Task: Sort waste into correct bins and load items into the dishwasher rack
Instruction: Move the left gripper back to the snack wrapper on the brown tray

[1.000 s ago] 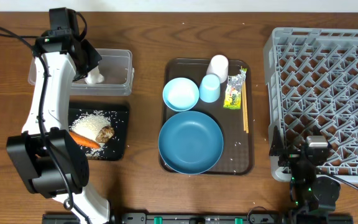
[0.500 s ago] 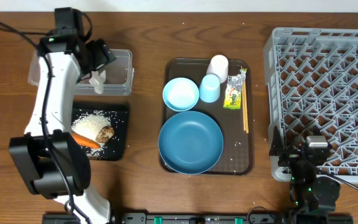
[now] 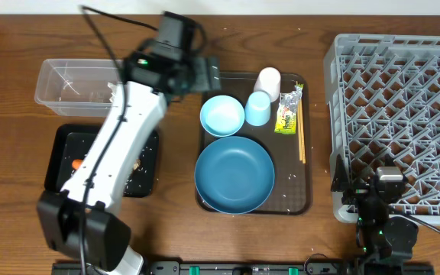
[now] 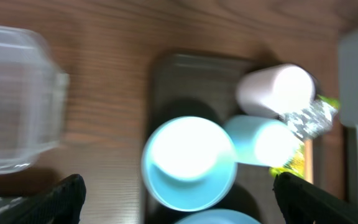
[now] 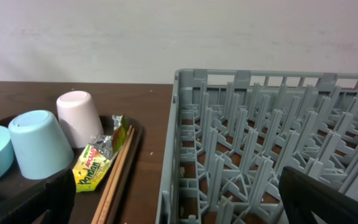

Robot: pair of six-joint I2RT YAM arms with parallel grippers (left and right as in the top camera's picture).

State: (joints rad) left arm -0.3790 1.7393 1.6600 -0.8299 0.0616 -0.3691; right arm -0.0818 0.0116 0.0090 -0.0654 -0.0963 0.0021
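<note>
My left gripper (image 3: 208, 76) hangs open and empty over the back left corner of the brown serving tray (image 3: 304, 195). In the left wrist view its gripper (image 4: 182, 202) shows the light-blue bowl (image 4: 188, 162), the light-blue cup (image 4: 260, 140), the white cup (image 4: 275, 90) and the green-yellow wrapper (image 4: 306, 124) below it. The dark-blue plate (image 3: 234, 174) and chopsticks (image 3: 301, 134) also lie on that tray. A white tissue (image 3: 115, 95) sits in the clear tub (image 3: 71, 84). The carrot (image 3: 77, 163) lies in the black tray (image 3: 59, 164), half hidden by my arm. My right gripper (image 5: 179, 199) rests open by the grey rack (image 5: 260, 143).
The rack (image 3: 399, 114) fills the right side of the table. Rice grains are scattered on the black tray and the brown tray. My left arm stretches diagonally over the black tray and the tub's right end.
My left gripper opened over the clear tub, left the tissue there, and swung right to the brown tray. The right arm has not moved.
</note>
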